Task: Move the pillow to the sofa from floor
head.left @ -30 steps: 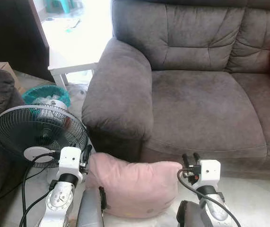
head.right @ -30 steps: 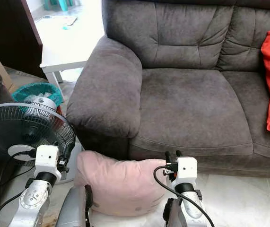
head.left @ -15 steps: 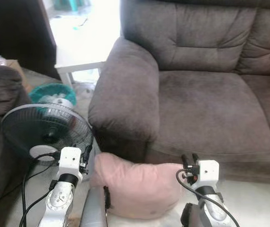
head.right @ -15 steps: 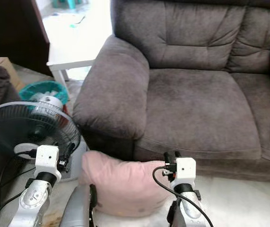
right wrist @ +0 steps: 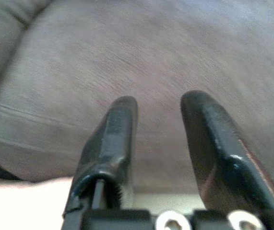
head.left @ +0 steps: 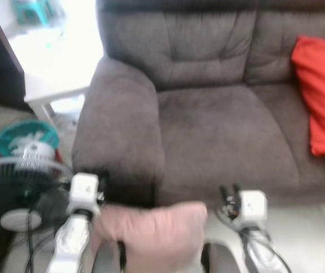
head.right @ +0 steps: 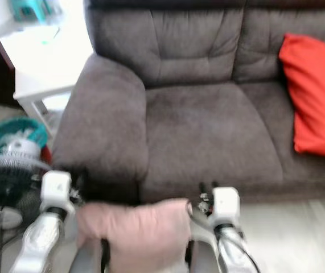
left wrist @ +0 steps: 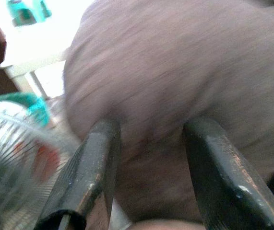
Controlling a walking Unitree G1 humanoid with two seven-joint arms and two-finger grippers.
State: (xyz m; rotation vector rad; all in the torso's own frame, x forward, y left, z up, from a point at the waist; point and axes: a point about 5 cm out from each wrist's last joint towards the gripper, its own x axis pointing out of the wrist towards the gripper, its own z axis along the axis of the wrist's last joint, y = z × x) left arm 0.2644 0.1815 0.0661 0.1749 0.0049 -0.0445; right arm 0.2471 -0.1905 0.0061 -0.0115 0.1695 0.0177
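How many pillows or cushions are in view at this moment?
2. A pink pillow sits low in front of the sofa, between the robot's two arms. A red cushion leans against the sofa's backrest on the robot's right; more may lie out of frame.

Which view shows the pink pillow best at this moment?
The left eye view: the pillow shows nearly whole, in front of the sofa, between the left gripper and the right gripper. The right eye view shows much the same. The wrist views catch just a pale sliver at their edges.

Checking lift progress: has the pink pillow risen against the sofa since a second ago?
No. The pink pillow, pressed between both arms, still sits low in front of the sofa, as before.
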